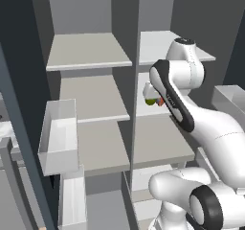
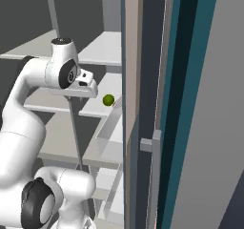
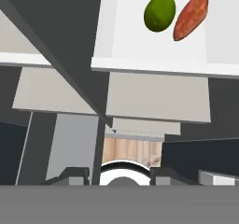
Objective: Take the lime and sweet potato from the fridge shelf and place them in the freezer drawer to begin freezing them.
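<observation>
Step in hand: approach, nothing picked yet. Jaws (image 3: 119,177) open & empty, hovering above the fridge shelf (image 3: 154,59). Lime (image 3: 159,12) & sweet potato (image 3: 190,17) lie side by side on that shelf, touching or nearly so, lime to the left in hand view. Next move, by my read: jaws must drop onto the lime w/o nudging its neighbour. Room: dark grey cabinet, light-grey slabs in 2 columns, white bin (image 1: 58,137) on the left door.

Lime (image 3: 159,12) bright green; sweet potato (image 3: 190,17) orange-red, speckled; fridge shelf (image 3: 154,55) light grey.
</observation>
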Available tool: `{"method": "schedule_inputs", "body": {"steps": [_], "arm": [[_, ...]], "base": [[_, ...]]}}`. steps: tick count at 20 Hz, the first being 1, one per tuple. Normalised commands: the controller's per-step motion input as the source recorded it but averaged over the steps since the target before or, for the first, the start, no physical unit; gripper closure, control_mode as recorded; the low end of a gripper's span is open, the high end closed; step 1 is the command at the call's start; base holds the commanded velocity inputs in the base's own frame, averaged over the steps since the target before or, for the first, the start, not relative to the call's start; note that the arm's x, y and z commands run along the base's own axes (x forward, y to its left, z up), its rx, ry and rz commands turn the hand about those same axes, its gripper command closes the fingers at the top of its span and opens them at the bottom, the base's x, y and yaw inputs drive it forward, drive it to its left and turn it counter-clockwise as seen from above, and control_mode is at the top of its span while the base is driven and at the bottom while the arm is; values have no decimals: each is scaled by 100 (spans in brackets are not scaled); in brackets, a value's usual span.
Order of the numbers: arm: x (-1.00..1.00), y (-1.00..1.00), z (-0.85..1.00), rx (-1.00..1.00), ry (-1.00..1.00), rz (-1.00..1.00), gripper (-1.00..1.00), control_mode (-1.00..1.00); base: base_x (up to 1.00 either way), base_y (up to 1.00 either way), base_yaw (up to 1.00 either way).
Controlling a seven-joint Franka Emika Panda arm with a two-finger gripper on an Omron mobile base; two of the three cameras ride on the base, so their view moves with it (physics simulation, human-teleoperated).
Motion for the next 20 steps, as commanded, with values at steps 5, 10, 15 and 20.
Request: {"method": "schedule_inputs", "body": {"steps": [5,10,15,20], "arm": [[0,4,-11,-4,-1,0,-100,-100],[4,-11,-58,-14,-3,-11,-100,-100],[38,-24,-30,-1,0,-16,-100,-100],[44,-26,-2,0,0,-10,-100,-100]], "base": [[0,0,0],[0,0,0],[0,0,0],[0,0,0]]}}
